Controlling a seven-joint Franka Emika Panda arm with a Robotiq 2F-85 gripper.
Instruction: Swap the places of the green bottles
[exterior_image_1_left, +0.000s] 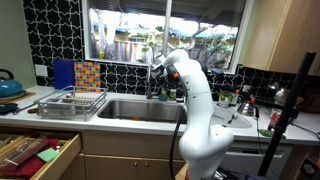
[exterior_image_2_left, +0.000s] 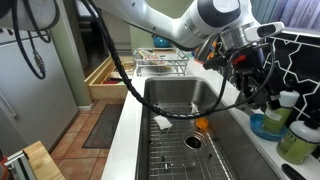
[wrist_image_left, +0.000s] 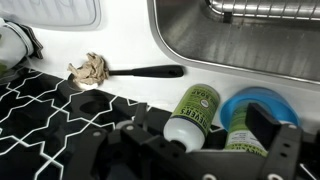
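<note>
In the wrist view two green soap bottles with white caps stand close together on the white counter behind the sink: one in full view, the other partly hidden by a finger and in a blue round dish. My gripper is open, with its black fingers spread on either side of the bottles and not touching them. In an exterior view the gripper hangs over the counter by the tiled wall, and a green bottle stands nearer the camera.
A black-handled brush and a crumpled cloth lie on the counter. The steel sink holds a white sponge and an orange item. A dish rack stands beside it. The black tiled backsplash is close by.
</note>
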